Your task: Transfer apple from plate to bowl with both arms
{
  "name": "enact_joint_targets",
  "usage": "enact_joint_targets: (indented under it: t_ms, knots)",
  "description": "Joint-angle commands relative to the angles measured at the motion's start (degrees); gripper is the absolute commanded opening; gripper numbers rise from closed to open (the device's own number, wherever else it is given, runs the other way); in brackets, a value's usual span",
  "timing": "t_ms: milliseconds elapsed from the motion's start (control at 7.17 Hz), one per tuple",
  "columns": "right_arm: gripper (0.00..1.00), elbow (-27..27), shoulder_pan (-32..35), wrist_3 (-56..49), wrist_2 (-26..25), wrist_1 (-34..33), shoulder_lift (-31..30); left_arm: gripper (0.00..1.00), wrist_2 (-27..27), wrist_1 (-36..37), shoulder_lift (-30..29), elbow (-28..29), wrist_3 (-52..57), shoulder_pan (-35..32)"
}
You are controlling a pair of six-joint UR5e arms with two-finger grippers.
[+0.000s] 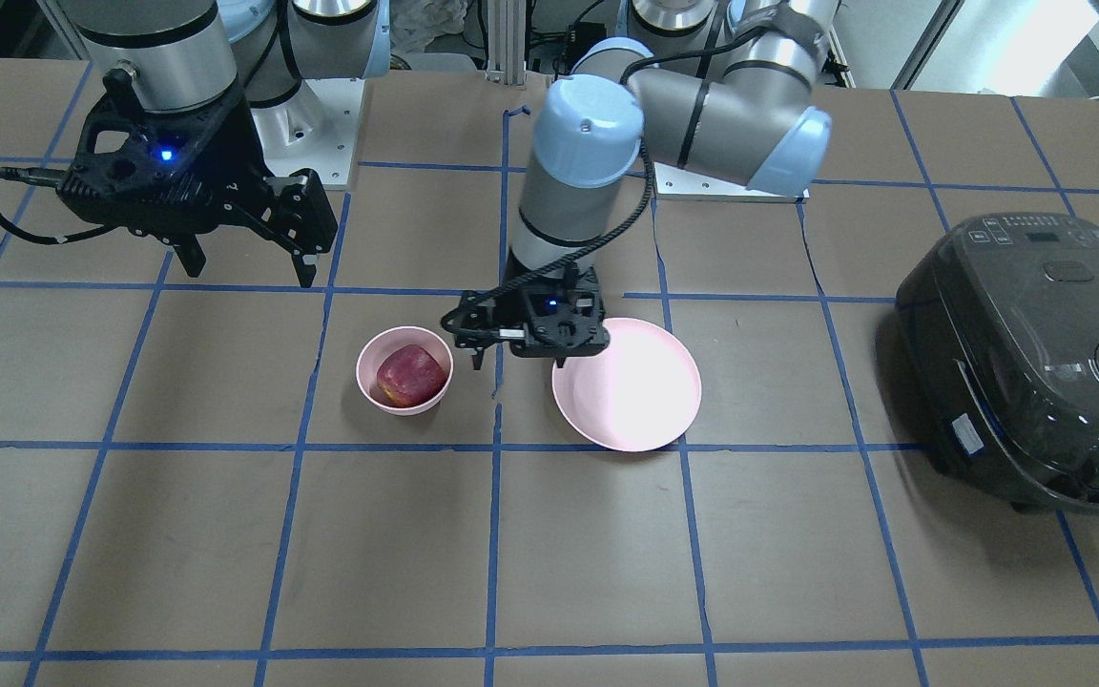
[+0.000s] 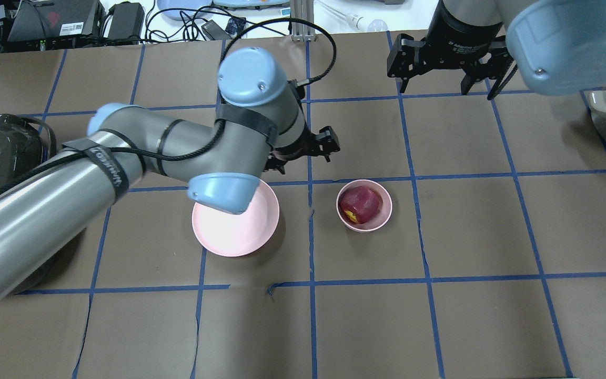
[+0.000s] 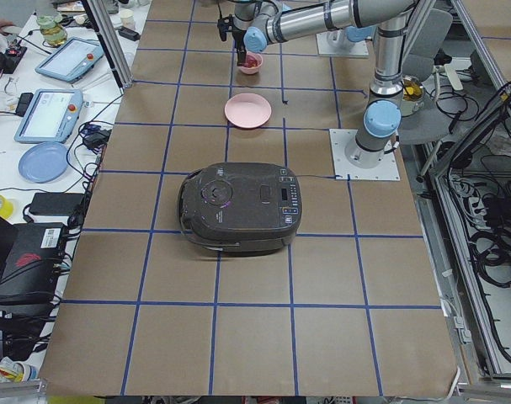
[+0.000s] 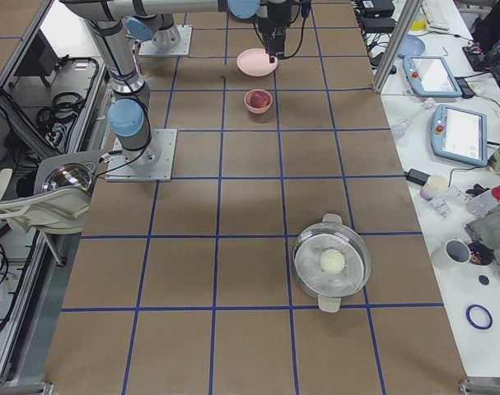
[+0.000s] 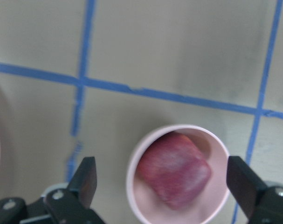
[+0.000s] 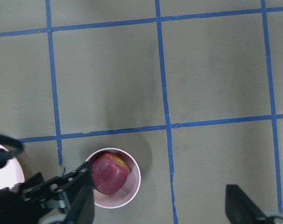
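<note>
The dark red apple lies inside the small pink bowl; it also shows in the overhead view. The wide pink plate next to the bowl holds nothing. My left gripper is open and holds nothing, low over the gap between bowl and plate. In the left wrist view its fingers stand apart with the apple between and below them. My right gripper is open and holds nothing, high and apart from the bowl. The right wrist view shows the apple far below.
A black rice cooker stands at the table's end on my left side. A metal pot with a glass lid stands at the end on my right side. Blue tape lines grid the brown table.
</note>
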Motion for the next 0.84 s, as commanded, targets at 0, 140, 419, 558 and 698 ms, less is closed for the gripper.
enact_joint_targets:
  t_ms: [0,140,419,558,698]
  knots:
    - [1.00,0.00,0.00,0.18,-0.37,-0.01,0.00,1.00,3.40,-12.97,7.43,0.56,17.27,10.81]
    - [1.00,0.00,0.00,0.18,-0.63,-0.01,0.00,1.00,8.21,-15.28,10.17,0.91,20.74,12.24]
    - [1.00,0.00,0.00,0.18,-0.55,-0.01,0.00,1.00,8.52,-25.34,12.56,8.25,20.86,13.22]
    - [1.00,0.00,0.00,0.10,-0.63,-0.01,0.00,1.00,8.95,-34.29,12.74,13.34,21.99,15.05]
    - [1.00,0.09,0.00,0.18,-0.63,-0.01,0.00,1.00,8.96,-35.16,13.44,14.87,22.70,16.46]
